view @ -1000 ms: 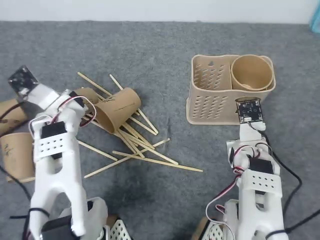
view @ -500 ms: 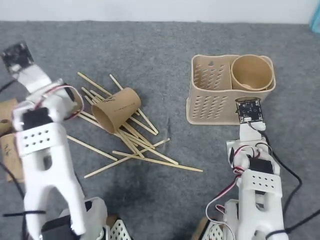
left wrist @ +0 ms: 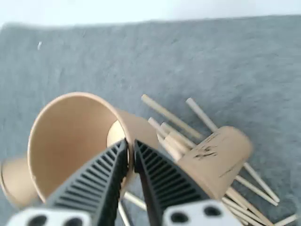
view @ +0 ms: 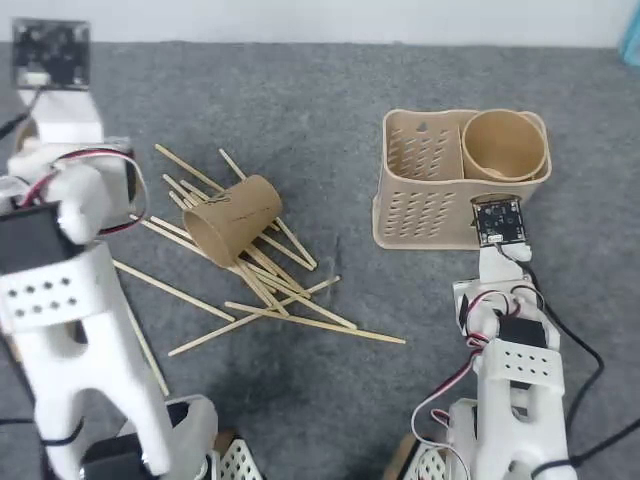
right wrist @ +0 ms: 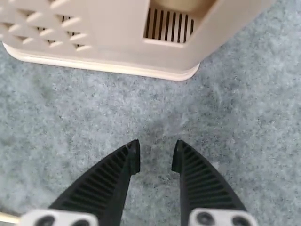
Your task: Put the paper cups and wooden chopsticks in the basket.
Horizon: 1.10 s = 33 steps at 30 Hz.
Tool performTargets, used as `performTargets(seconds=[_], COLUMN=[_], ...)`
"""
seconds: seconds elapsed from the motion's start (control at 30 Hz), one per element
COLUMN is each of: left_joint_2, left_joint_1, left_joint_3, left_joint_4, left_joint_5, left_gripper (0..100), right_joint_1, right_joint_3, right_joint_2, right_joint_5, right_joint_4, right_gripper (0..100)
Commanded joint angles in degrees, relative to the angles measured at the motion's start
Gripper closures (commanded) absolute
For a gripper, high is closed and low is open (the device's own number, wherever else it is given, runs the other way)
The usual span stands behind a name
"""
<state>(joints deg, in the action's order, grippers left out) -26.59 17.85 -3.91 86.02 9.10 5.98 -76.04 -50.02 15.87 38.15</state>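
Paper cup (left wrist: 66, 136), plain tan (rim pinched), sits in the left hand (left wrist: 130, 149); right hand (right wrist: 155, 157) narrowly parted.

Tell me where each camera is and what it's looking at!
High view: fixed above the table, looking down at the left arm, right arm, basket, tipped cup and chopsticks.
Left wrist view: on the left arm's wrist, looking past the left hand, shut on a paper cup.
Right wrist view: on the right arm's wrist, looking down past the open right hand at the basket's base.
Shared: tipped cup, high and left wrist views; basket, high and right wrist views.
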Motion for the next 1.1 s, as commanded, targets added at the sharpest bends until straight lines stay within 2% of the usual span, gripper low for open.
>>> performTargets(seconds=[0.0, 0.13, 0.3, 0.5, 0.63, 0.73, 0.9, 1.07], left_joint_2=[-0.53, -0.18, 0.00, 0.18, 2.29, 5.98, 14.86, 25.41], left_joint_1=[-6.33, -15.21, -28.13, -42.90, -48.88, -52.04, -56.09, -60.22], left_joint_3=[-10.33, -18.59, -26.77, -29.58, -30.29, -32.22, -35.82, -42.07], left_joint_4=[5.36, 8.18, 8.26, 5.45, 2.55, 0.53, -5.45, -7.74], left_joint_5=[4.66, 8.00, 7.91, 7.91, 8.18, 8.26, 8.26, 8.79], left_gripper=[99, 99, 99, 99, 99, 99, 99, 99], right_joint_1=[-0.04, -0.04, 0.13, 0.22, 6.02, 10.33, 15.69, 16.40], right_joint_3=[0.44, 0.44, 0.44, 0.35, 0.88, 1.85, -1.23, -4.84], right_joint_2=[-0.75, -0.75, -0.75, -1.10, -1.36, -3.21, -9.98, -15.52], right_joint_5=[0.79, 0.79, 0.79, 0.79, 0.09, -4.84, -10.37, -11.25], right_joint_4=[0.04, 0.13, 0.13, 0.22, -0.13, -0.48, -3.82, -6.20], right_gripper=[87.7, 87.7, 87.7, 87.7, 91.8, 99.0, 99.1, 99.1])
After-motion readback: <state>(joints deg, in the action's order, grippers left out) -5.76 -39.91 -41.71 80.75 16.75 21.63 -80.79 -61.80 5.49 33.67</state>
